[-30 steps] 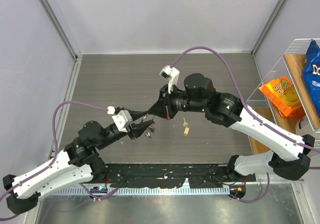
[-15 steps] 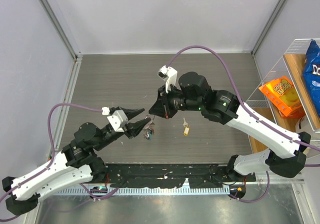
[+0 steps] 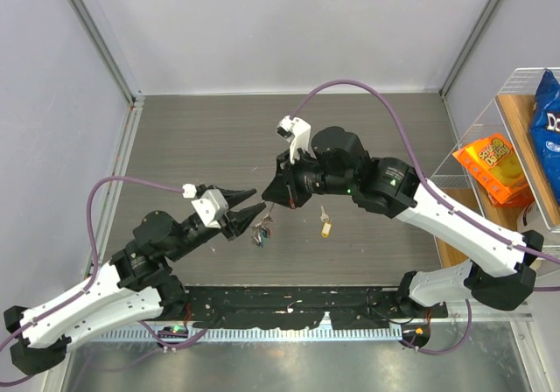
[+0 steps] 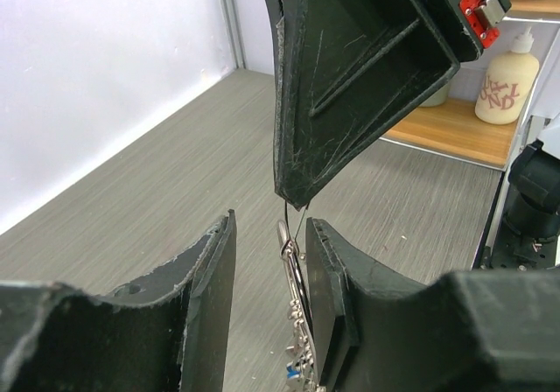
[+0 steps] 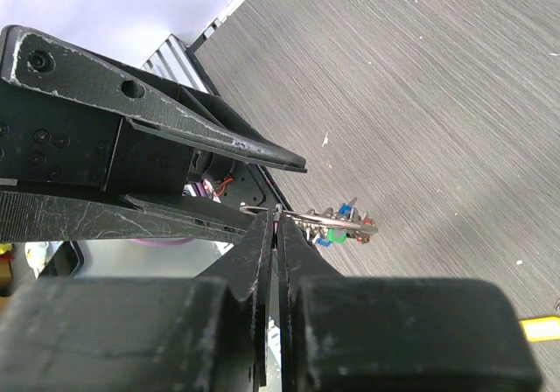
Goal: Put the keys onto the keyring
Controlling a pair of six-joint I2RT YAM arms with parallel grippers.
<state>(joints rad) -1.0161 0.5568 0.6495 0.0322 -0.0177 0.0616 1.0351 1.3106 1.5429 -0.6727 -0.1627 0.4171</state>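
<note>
Top external: the left arm ran from its base at 7 o'clock up toward 1 o'clock, wrist high over the table (image 3: 192, 138). The left gripper (image 3: 259, 199) pointed at 2 o'clock, its jaws apart. The right arm rose from its base at 5 o'clock, forearm slanting toward 10 o'clock, then bent at the elbow. The right gripper (image 3: 272, 199) aimed down toward 8 o'clock, tip to tip with the left.

Right wrist: right gripper's jaws together, pinched on the wire of the keyring (image 5: 300, 218). The keys (image 5: 346, 223) were bunched on the ring at its 3 o'clock side, blue and green heads showing.

Left wrist: the ring hung between the left fingers (image 4: 213, 274), nearer the right-hand one; contact not clear.

A yellow key (image 3: 326, 227) lay alone on the table, at 3 o'clock from the bunch.
</note>
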